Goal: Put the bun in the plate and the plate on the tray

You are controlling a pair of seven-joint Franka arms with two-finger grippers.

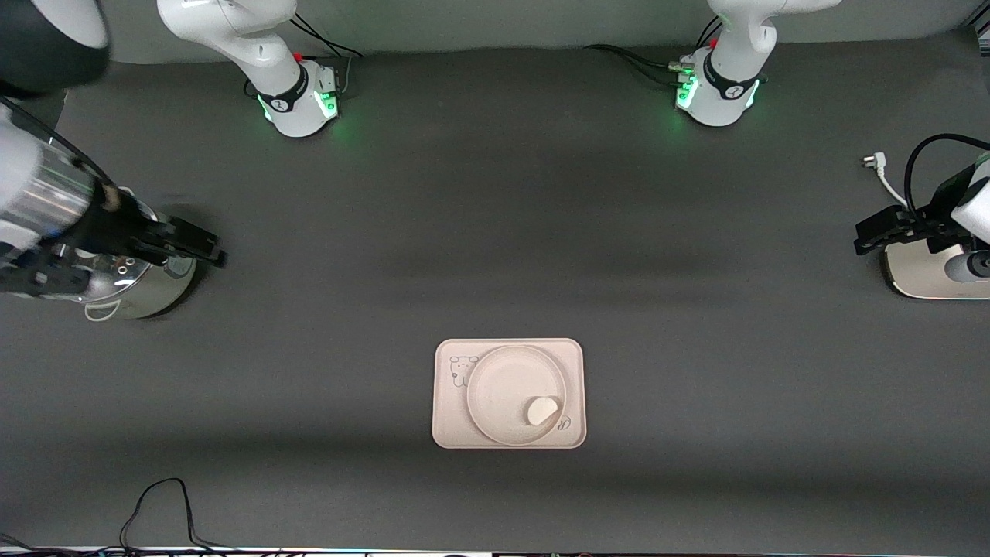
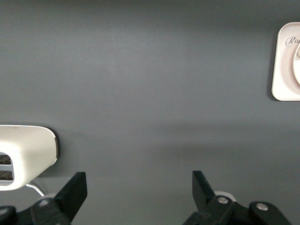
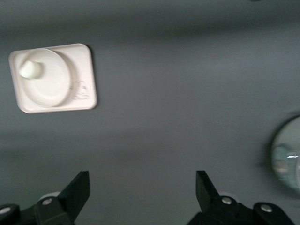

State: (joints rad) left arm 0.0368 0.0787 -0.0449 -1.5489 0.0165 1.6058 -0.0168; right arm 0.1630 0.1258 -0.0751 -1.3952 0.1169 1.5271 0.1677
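Left arm idle, right moving, bun plated on tray

One bun (image 1: pixel 543 410) lies in the round plate (image 1: pixel 495 391), toward the plate's edge nearest the front camera. The plate rests on the Rabbit tray (image 1: pixel 448 422), which sits on the dark bench (image 1: pixel 495 232). The left tool (image 2: pixel 139 190) hangs released over the bench beside a white toaster (image 2: pixel 23 152). The right tool (image 3: pixel 143 190) moves, also spread wide, above a cream pot (image 1: pixel 143 290).
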